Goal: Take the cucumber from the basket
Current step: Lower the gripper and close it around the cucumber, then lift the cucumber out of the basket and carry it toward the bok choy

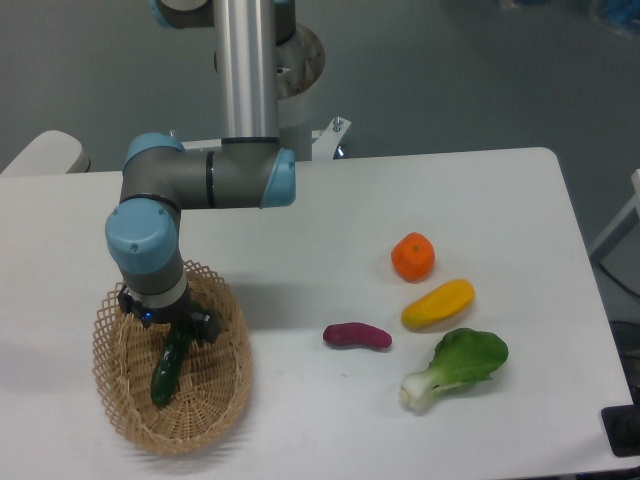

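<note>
The tan wicker basket (125, 415) sits at the table's front left. In it lies the dark green cucumber (163, 376), slanted, its lower end toward the front. My gripper (172, 337) points straight down over the cucumber's upper half and hides that end. Its dark fingers (196, 328) stand on either side of the cucumber, open and low inside the basket. I cannot tell whether they touch it.
To the right on the white table lie a purple sweet potato (357, 336), an orange (413, 256), a yellow mango-like fruit (438, 303) and a leafy bok choy (456, 366). The arm's wrist (215, 180) hangs above the basket's back rim.
</note>
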